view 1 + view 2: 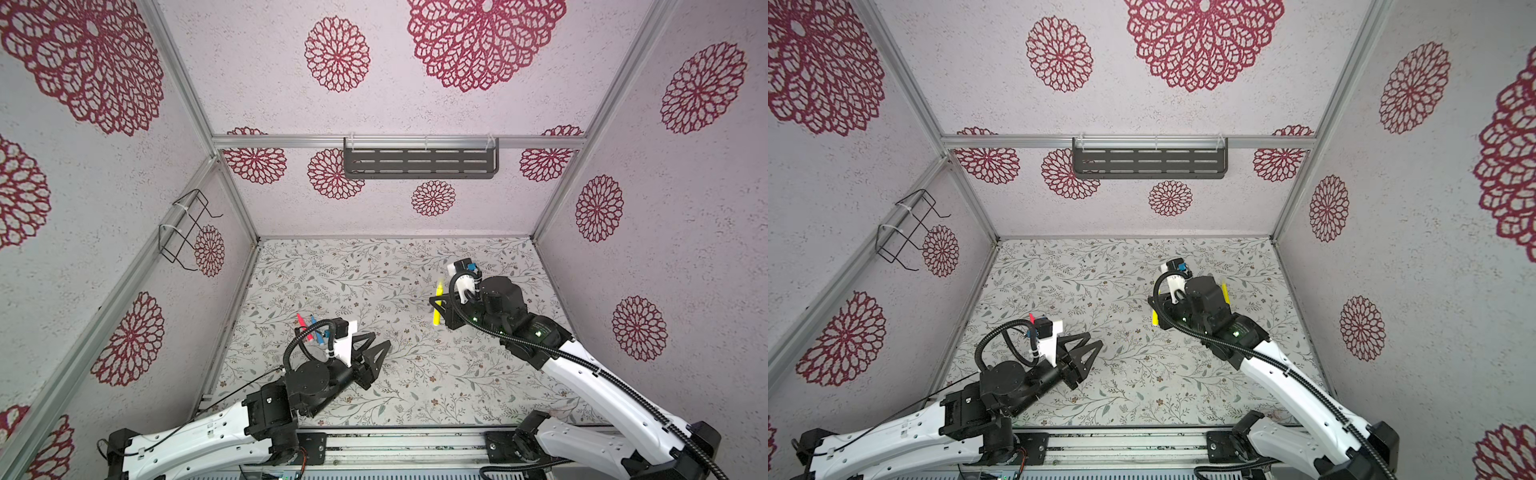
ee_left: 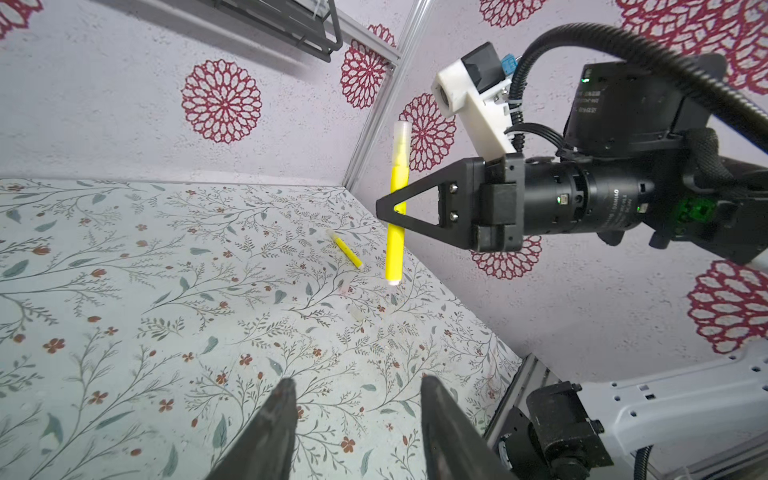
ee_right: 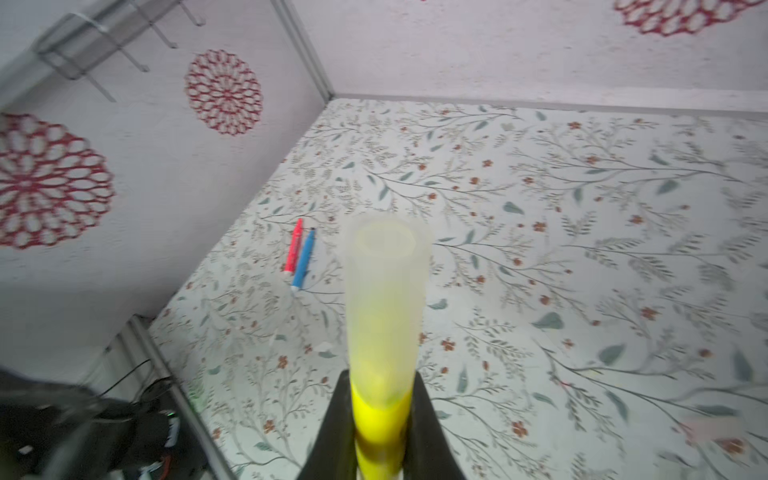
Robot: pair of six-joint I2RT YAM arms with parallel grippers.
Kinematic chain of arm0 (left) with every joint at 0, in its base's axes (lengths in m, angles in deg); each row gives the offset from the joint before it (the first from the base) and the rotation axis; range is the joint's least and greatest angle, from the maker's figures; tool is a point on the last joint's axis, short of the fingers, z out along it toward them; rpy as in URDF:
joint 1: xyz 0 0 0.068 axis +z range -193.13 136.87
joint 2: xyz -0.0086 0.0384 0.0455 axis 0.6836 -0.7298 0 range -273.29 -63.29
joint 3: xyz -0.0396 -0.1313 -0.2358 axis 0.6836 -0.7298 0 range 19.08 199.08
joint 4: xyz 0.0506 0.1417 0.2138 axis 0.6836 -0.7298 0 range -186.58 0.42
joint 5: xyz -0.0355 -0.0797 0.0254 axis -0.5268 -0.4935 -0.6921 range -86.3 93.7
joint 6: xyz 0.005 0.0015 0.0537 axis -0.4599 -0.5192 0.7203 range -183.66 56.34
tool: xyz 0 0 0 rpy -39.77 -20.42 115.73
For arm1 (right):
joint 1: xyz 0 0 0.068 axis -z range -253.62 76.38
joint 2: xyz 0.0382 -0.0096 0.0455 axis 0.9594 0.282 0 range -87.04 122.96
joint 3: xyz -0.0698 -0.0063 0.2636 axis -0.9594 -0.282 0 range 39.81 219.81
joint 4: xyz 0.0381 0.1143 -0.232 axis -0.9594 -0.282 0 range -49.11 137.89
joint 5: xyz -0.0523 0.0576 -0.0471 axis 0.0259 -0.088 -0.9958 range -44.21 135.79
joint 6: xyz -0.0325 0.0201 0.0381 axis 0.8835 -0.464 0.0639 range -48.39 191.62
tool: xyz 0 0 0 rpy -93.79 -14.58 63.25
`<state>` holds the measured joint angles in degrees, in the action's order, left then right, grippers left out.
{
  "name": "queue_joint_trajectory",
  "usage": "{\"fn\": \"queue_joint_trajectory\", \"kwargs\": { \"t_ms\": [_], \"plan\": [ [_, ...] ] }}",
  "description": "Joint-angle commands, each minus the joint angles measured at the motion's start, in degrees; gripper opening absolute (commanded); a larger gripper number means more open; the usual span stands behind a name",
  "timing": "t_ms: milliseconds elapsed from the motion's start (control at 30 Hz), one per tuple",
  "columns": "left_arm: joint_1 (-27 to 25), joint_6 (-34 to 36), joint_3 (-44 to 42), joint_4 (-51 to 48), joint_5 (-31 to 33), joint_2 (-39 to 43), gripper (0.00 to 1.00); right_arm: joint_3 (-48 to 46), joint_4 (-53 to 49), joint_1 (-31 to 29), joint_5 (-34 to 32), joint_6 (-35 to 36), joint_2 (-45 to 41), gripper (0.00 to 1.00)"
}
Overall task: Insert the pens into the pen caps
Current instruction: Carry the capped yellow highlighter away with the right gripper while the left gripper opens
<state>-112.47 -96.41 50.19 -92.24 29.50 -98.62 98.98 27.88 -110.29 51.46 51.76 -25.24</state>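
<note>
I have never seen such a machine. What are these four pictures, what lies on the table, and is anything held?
These are two robot arms, each ending in a two-fingered gripper. Two pictures look down from above on the whole scene; the two others come from a camera on each arm's wrist. The right gripper is shut on a yellow pen that wears a clear cap. The left gripper is open and holds nothing. On the flowered table lie a second yellow pen, and a red pen beside a blue pen.
</note>
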Motion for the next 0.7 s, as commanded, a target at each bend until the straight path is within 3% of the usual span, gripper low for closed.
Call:
{"fn": "queue_joint_trajectory", "kwargs": {
  "t_ms": [0, 300, 667],
  "plan": [
    [-0.4, -1.7, -0.1, -3.0, 1.6, 0.6, 0.51, 2.5, -6.1, 4.7, -3.6, 3.4, 3.3, 0.0],
    [-0.8, -3.1, -0.9, -4.5, 0.9, 1.8, 0.51, 12.8, -13.9, 16.5, -6.2, 7.0, 19.3, 0.0],
    [-2.0, -3.6, -1.5, -6.9, 1.2, 5.0, 0.51, 27.4, -21.3, 21.4, -9.6, 11.6, 40.1, 0.0]
  ]
}}
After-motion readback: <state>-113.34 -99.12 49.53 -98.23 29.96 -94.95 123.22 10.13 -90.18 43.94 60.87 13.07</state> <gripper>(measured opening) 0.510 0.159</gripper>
